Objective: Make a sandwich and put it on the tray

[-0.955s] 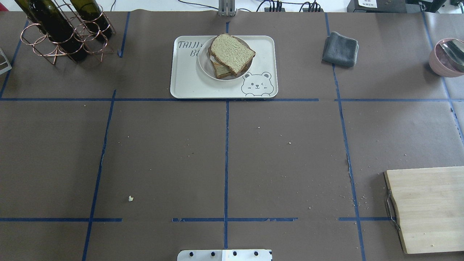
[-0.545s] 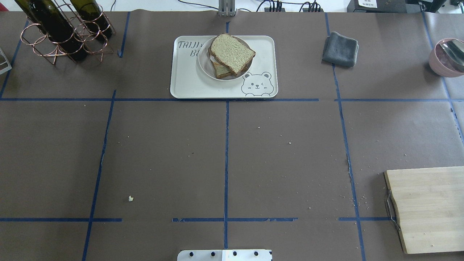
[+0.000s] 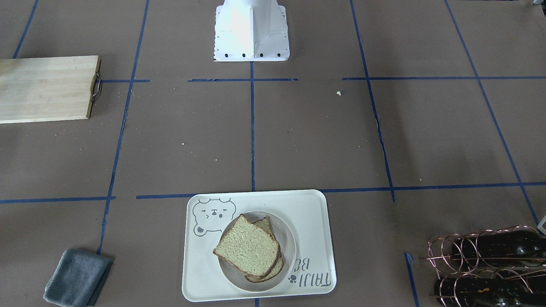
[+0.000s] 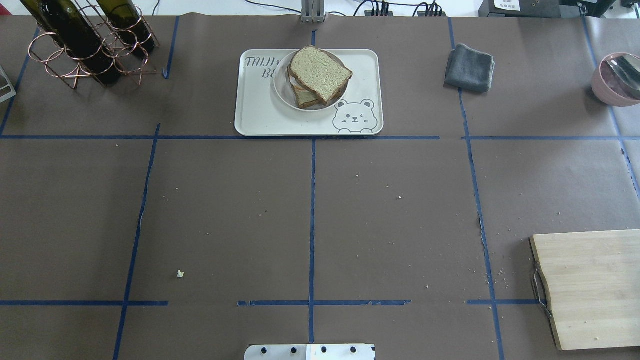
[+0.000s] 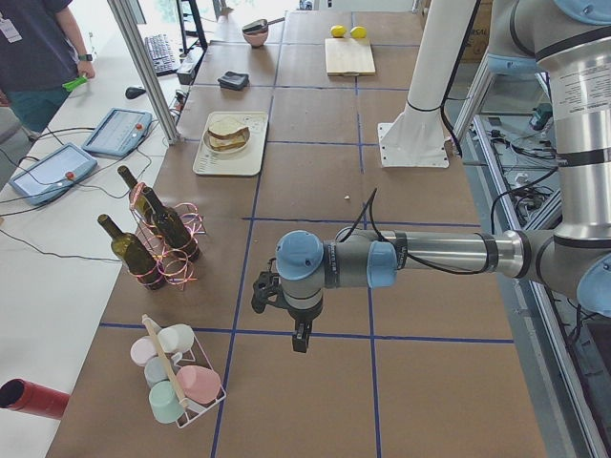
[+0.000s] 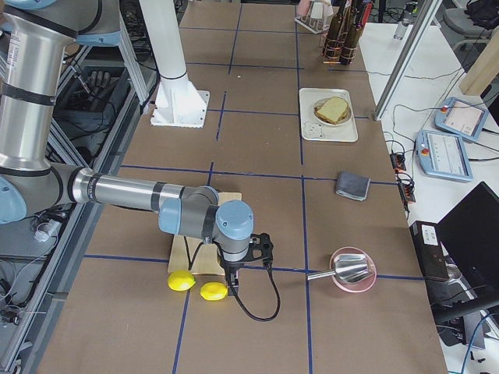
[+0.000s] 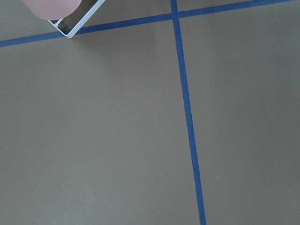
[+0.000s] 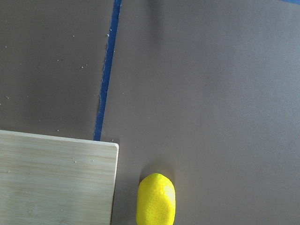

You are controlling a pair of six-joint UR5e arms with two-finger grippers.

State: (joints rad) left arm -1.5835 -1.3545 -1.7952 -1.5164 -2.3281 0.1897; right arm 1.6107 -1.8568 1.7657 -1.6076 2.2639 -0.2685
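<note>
The sandwich (image 4: 320, 74) is two stacked bread slices on a small round white plate (image 4: 281, 90), which sits on the cream bear tray (image 4: 260, 115) at the far middle of the table. The egg is hidden between the slices. Sandwich (image 3: 247, 249) and tray (image 3: 307, 213) also show in the front view. Neither gripper shows in the overhead or front view. My left gripper (image 5: 301, 339) hangs over bare table far to the left; I cannot tell if it is open. My right gripper (image 6: 231, 288) hangs by the wooden board's end; I cannot tell its state.
A copper rack with wine bottles (image 4: 85, 40) stands far left. A grey cloth (image 4: 470, 67) and a pink bowl (image 4: 617, 80) are far right. The wooden board (image 4: 590, 287) is near right, with two lemons (image 6: 199, 286) beside it. A cup rack (image 5: 177, 377) stands near my left gripper.
</note>
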